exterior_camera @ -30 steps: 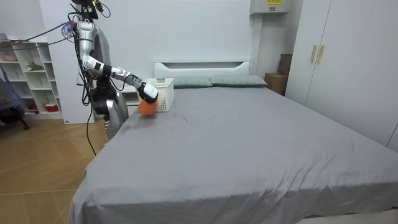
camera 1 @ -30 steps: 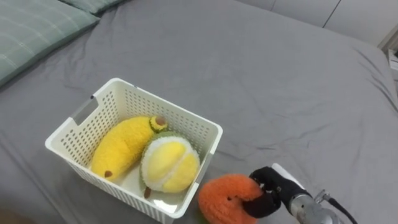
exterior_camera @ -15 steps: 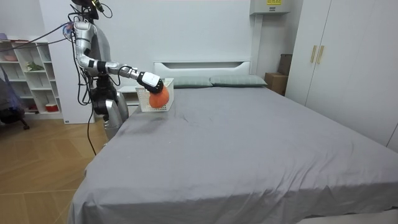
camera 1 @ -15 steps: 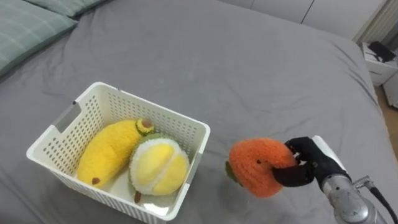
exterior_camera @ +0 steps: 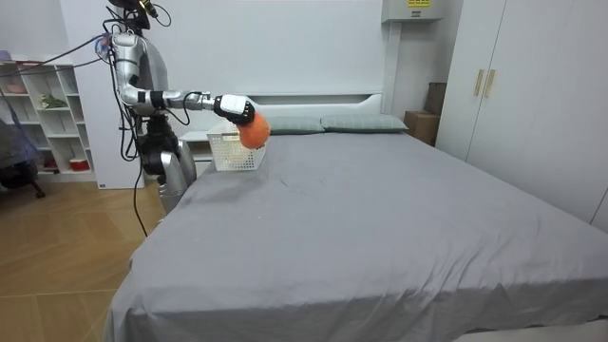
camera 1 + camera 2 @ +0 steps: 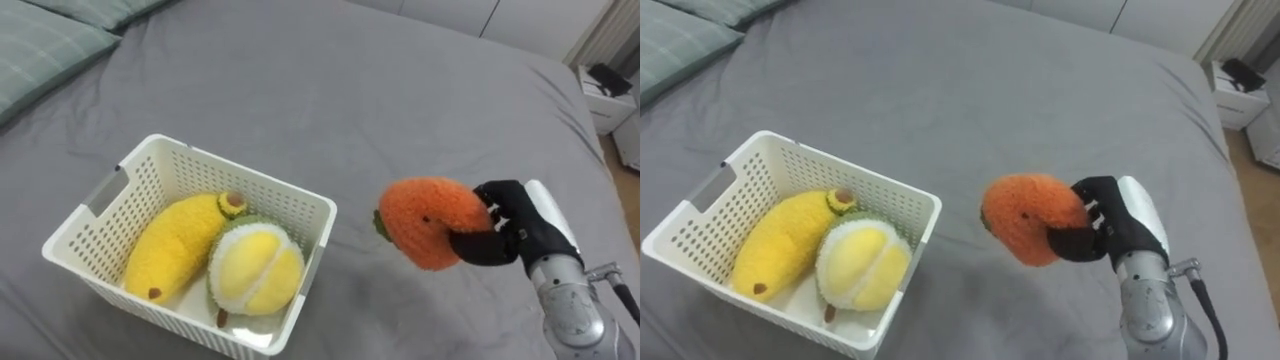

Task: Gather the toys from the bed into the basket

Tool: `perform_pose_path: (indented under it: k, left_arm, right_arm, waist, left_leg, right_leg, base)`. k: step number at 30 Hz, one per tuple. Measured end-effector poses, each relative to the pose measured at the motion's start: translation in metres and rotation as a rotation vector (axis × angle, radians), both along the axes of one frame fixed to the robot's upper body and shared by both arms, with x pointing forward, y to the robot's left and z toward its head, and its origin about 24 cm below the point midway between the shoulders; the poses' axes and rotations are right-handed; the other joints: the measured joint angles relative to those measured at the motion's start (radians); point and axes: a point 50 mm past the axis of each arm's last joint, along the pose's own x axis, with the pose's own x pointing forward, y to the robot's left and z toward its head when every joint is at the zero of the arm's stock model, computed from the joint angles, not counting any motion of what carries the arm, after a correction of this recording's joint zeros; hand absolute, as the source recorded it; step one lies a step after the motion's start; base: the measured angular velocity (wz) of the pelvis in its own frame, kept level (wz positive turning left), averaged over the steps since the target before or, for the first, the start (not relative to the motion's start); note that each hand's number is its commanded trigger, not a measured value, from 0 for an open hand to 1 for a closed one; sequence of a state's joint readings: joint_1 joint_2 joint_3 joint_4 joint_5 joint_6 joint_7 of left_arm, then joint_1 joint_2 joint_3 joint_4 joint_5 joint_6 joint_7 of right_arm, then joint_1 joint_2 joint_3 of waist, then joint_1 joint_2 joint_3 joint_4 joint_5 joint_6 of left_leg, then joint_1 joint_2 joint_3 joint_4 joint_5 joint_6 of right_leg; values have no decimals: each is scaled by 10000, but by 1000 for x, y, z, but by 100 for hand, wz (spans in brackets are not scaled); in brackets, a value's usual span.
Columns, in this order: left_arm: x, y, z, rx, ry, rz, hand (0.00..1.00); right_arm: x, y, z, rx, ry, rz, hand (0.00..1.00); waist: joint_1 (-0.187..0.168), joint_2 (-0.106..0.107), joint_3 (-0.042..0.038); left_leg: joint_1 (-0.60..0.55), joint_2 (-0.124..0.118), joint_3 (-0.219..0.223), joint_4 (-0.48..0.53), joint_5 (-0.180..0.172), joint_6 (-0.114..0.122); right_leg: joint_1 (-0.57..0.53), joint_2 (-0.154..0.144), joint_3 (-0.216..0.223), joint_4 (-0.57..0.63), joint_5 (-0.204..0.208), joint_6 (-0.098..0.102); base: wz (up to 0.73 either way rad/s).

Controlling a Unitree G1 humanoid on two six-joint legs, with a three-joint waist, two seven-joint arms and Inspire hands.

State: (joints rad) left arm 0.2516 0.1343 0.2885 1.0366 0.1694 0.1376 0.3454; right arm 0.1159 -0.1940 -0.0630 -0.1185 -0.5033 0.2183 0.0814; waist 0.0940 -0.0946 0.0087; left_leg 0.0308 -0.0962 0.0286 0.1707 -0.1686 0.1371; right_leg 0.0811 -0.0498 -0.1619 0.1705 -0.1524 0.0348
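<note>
The palm of the right hand (image 6: 512, 232) is hidden against the orange plush toy (image 6: 428, 220), and part of that toy's right side is covered by the curled fingers. One side of the plush banana (image 6: 178, 245) is covered by the plush durian (image 6: 258, 272). The pillow (image 6: 45, 45) is cut off by the left edge. In the room view the contents of the basket (image 5: 231, 157) are too small to be made out.

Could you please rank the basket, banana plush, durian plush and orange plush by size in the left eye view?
1. White basket.
2. Banana plush.
3. Durian plush and orange plush look alike in size; the orange one, held in the right hand, sits nearer the camera, so unranked.
</note>
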Motion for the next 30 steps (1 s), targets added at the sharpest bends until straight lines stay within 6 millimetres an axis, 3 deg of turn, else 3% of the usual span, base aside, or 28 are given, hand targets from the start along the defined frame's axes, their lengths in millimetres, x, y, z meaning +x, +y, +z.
perform_pose_path:
  k: [3,9,15,26,28,30]
  left_arm:
    - [5,-3,-1,-39,-163,-231,0]
    - [9,-4,0,278,-234,-509,0]
    - [14,-7,-2,153,-192,-756,0]
    - [24,-14,-5,-415,-108,-1560,0]
    - [30,-14,-5,-504,-206,-1611,0]
    - [31,-15,-6,-608,-228,-1631,0]
  right_arm:
    - [2,10,18,-64,-833,376,100]
    - [18,38,47,125,-2177,1479,100]
    - [23,58,58,1063,-2671,2401,100]
    - [26,100,63,1722,-2725,4175,100]
    - [27,105,65,1711,-2782,4377,58]
    - [26,109,64,1783,-2756,4485,0]
  waist:
    - [141,140,7]
    - [244,119,-6]
    - [518,69,-41]
    - [859,137,-2]
    - [1015,142,3]
    - [1063,137,1]
  left_leg:
    - [-16,12,86,-34,1,-2]
    - [-34,22,84,-22,0,-2]
    - [-24,14,14,-11,3,4]
    - [-222,-29,-212,83,2,6]
    - [-220,-32,-262,93,3,6]
    - [-217,-40,-344,94,4,7]
  right_leg:
    - [1,32,100,-12,0,-1]
    - [-16,37,70,-21,1,-1]
    - [35,17,-38,-37,3,2]
    - [-21,13,-127,-25,5,5]
    - [-6,12,-174,-25,5,5]
    - [32,1,-291,-26,7,6]
  base:
    - [-8]
    - [-1]
    - [5]
    - [5]
    - [10]
    - [11]
